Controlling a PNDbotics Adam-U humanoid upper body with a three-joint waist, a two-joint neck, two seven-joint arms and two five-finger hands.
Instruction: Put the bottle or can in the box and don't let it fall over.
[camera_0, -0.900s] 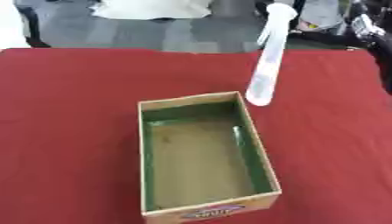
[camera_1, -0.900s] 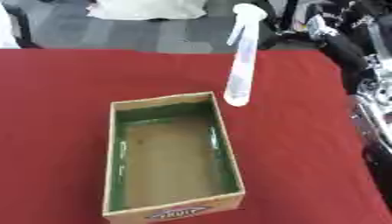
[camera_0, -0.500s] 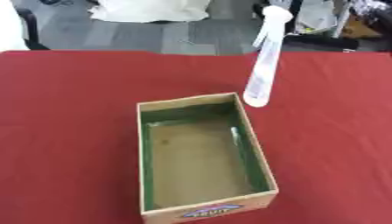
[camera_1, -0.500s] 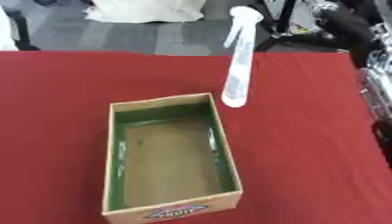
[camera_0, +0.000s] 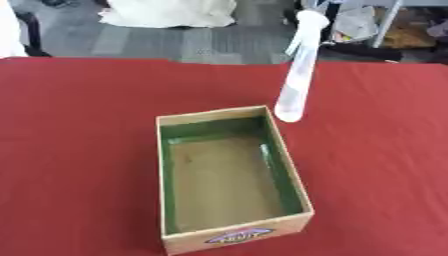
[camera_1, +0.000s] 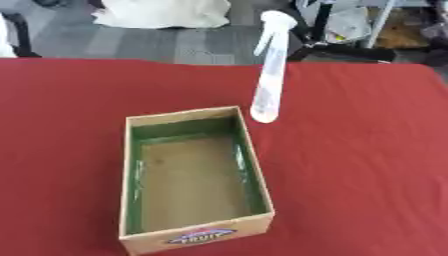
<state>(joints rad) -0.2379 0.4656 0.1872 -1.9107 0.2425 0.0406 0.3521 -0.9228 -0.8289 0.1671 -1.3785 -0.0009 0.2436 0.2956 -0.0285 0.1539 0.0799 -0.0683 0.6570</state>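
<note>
A tall white spray bottle (camera_0: 296, 75) stands upright on the red table, just beyond the far right corner of the box. The cardboard box (camera_0: 289, 165) is open, green inside with a brown floor, and holds nothing; a label shows on its near wall. Neither of my hands shows in either eye view.
The red table (camera_0: 79, 125) spreads wide to the left and right of the box. Beyond its far edge lie a grey floor, a white cloth heap (camera_0: 171, 12) and some dark furniture legs (camera_1: 319, 30).
The dark arm parts seen at the right edge earlier have gone out of view. The whole picture has shifted, so the camera moved; bottle and box keep their places.
</note>
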